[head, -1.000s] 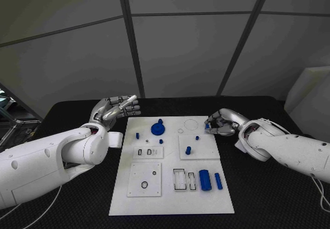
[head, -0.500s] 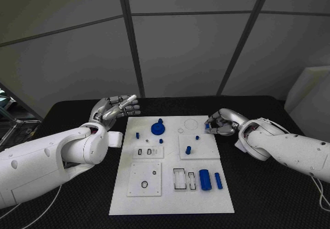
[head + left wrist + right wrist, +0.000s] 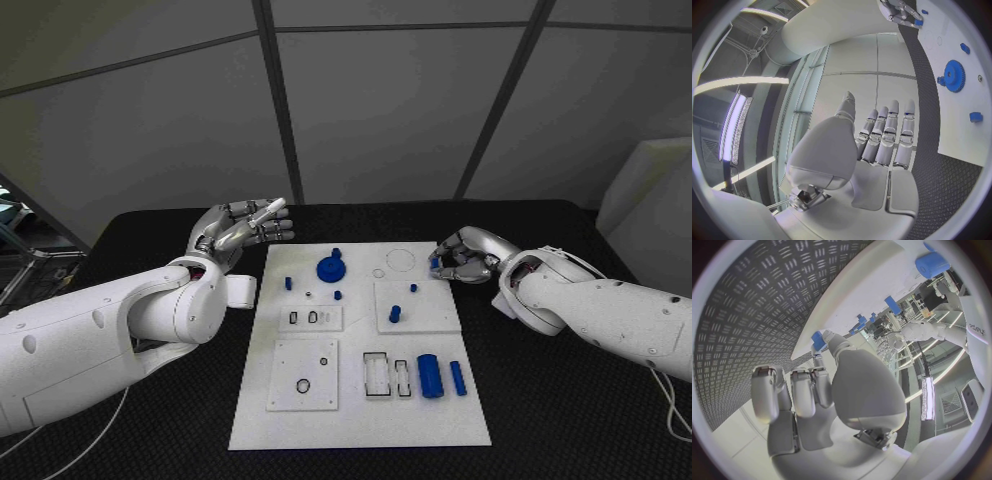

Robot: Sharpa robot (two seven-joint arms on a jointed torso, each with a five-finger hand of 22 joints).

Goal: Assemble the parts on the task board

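My white task board (image 3: 361, 400) lies flat mid-table. On it sit a blue gear (image 3: 332, 268) near the far end and two blue cylinders (image 3: 430, 377) lying side by side nearer me.

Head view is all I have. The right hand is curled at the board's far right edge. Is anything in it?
Observer: Yes. The right wrist view shows a small blue part pinched at the thumb tip of the right hand, just over the edge of the task board.
Operator: And the left hand, is anything tucked behind its fingers?
Observer: No. The left wrist view shows the left hand with its fingers stretched out side by side and nothing between them and the thumb.
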